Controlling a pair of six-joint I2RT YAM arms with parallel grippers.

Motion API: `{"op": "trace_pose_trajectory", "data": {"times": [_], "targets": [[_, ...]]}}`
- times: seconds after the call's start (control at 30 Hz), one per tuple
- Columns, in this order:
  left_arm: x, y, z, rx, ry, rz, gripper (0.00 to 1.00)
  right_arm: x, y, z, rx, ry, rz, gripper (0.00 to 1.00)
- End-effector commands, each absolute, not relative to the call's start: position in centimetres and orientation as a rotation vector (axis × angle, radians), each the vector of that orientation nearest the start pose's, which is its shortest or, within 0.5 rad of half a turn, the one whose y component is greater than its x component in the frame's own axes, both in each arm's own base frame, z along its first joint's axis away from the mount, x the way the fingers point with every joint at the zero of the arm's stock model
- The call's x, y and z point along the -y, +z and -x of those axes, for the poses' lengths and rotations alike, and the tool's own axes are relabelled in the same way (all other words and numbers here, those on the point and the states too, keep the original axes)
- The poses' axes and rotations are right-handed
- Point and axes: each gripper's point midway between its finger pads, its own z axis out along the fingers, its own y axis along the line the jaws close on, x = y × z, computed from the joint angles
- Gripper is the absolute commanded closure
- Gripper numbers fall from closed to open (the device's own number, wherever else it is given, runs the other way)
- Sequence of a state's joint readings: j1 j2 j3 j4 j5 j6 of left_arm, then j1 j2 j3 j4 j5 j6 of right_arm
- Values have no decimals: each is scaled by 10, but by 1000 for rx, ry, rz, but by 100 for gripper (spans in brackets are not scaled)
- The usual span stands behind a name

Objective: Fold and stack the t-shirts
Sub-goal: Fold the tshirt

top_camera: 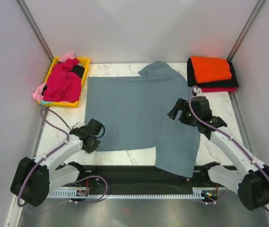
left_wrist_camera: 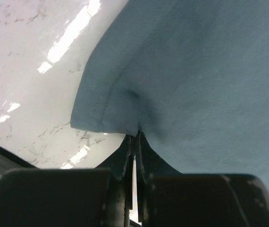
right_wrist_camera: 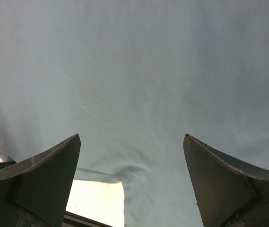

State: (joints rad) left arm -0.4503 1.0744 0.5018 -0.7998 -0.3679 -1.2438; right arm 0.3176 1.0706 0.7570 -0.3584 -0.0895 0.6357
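Observation:
A large slate blue-grey t-shirt (top_camera: 139, 111) lies spread flat on the marble table, one sleeve at the back and a flap hanging over the near edge. My left gripper (top_camera: 94, 134) is shut on its near left corner (left_wrist_camera: 106, 116) and pinches the hem. My right gripper (top_camera: 179, 111) is open and hovers over the shirt's right part (right_wrist_camera: 134, 85), empty. A folded stack at the back right has an orange shirt (top_camera: 211, 69) on a black one (top_camera: 232, 82) and a red one (top_camera: 219, 89). Magenta (top_camera: 64, 82), pink and black shirts lie heaped in the tray.
A yellow plastic tray (top_camera: 83, 61) stands at the back left corner. White walls enclose the table on three sides. A black rail (top_camera: 139, 175) runs along the near edge between the arm bases.

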Motion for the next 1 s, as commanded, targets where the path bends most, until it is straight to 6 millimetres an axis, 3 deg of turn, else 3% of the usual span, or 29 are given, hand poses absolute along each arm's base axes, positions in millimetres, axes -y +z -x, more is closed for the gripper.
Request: {"op": "trace_pose_trajectory", "data": {"times": [0.0,0.07,0.1,0.2,0.37,0.5,0.6,0.8,0.9,0.93,0.97], "targets": [[49,32,-206,-2385,59,1032,98,-125,111,-260,-2400,466,-418,2],[45,35,-218,-2402,35,1005,98,-133,92,-244,-2469,396,-374,2],[35,41,-236,-2347,-16,1066,98,-137,88,-239,-2480,389,-390,2],[24,44,-255,-2335,-120,1089,98,-150,80,-219,-2516,313,-366,2],[25,45,-271,-2359,-187,1066,98,-160,58,-173,-2578,249,-329,2],[28,40,-271,-2363,-213,1039,98,-168,31,-160,-2651,265,-326,3],[27,37,-271,-2367,-209,1025,98,-172,32,-173,-2632,223,-270,3],[25,37,-268,-2367,-212,1020,98,-183,28,-226,-2627,91,-136,2],[25,41,-271,-2356,-223,1016,98,-182,19,-265,-2640,60,-117,2],[25,44,-273,-2348,-229,1015,98,-183,32,-291,-2602,76,-140,2],[25,47,-275,-2341,-234,1013,98,-184,31,-304,-2597,71,-92,2]]}}
